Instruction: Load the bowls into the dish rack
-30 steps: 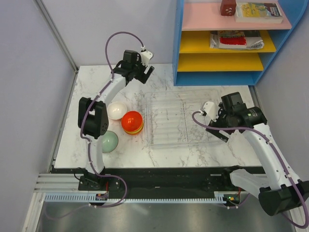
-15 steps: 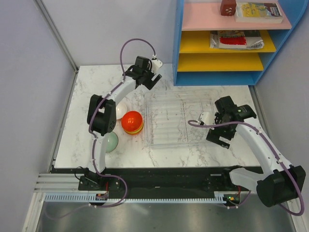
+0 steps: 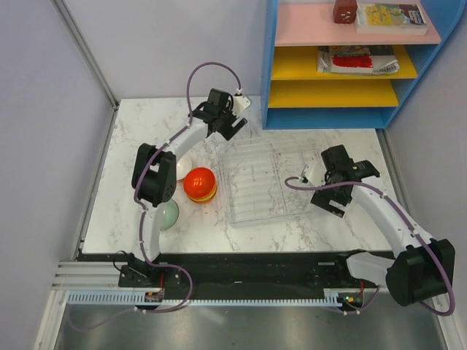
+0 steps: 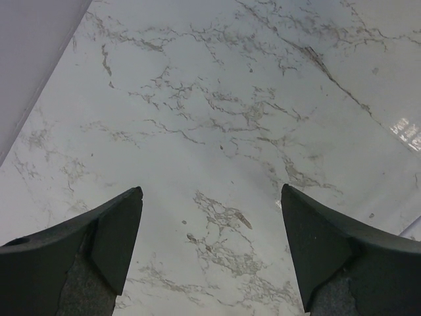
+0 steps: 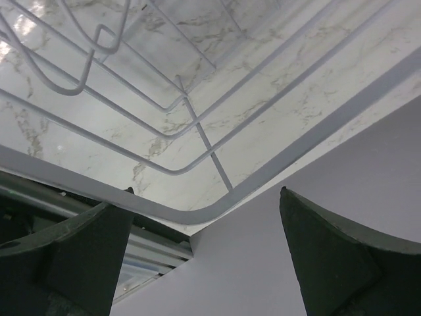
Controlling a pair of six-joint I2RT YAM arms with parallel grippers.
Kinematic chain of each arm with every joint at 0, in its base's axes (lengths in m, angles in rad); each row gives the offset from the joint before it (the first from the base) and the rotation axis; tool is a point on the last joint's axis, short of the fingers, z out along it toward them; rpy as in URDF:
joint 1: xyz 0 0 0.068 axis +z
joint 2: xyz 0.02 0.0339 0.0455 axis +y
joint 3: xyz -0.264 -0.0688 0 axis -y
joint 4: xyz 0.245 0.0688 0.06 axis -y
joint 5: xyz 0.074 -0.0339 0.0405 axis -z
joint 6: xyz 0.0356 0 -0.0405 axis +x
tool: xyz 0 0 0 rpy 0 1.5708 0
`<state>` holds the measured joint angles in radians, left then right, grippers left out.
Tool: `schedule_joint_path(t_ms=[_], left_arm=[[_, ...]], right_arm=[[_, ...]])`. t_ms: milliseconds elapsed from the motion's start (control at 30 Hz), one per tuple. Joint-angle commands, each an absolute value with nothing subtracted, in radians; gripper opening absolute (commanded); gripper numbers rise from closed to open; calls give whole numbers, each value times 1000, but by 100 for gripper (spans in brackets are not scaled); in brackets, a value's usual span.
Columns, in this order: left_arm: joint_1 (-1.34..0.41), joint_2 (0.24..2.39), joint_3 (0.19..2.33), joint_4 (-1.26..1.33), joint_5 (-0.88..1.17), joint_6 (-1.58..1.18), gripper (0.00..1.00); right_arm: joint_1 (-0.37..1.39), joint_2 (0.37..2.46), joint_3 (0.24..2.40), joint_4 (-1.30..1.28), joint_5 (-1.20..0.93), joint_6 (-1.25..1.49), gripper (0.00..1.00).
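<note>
Reaching across the veined marble desk (image 3: 139, 138), your left fingers (image 4: 108, 230) spread wide. Your right fingers (image 5: 79, 257) gape beside the thin-wire dish rack (image 3: 268, 218).

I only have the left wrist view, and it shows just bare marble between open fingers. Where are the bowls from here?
Observer: An orange-red bowl sits just left of the dish rack, nearer you than the left gripper, which hangs by the rack's far-left corner.
Operator: Any other bowls?
Observer: A white bowl and a sage-green bowl, both partly hidden behind the left arm.
Operator: Anything loaded yet?
Observer: No, the rack holds no bowls.
</note>
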<state>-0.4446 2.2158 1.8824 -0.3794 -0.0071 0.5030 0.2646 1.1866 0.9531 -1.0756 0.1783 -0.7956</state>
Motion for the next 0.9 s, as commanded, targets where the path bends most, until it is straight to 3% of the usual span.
schedule_joint_path(t_ms=[0,867], left_arm=[[-474,2146,1819,-445,57,552,91],[-574,2033,1709,-538,144,591,85]], right_arm=[[265,1209,956,-833,253,-732,98],[242,1394,1026,-500,489,-580,98]])
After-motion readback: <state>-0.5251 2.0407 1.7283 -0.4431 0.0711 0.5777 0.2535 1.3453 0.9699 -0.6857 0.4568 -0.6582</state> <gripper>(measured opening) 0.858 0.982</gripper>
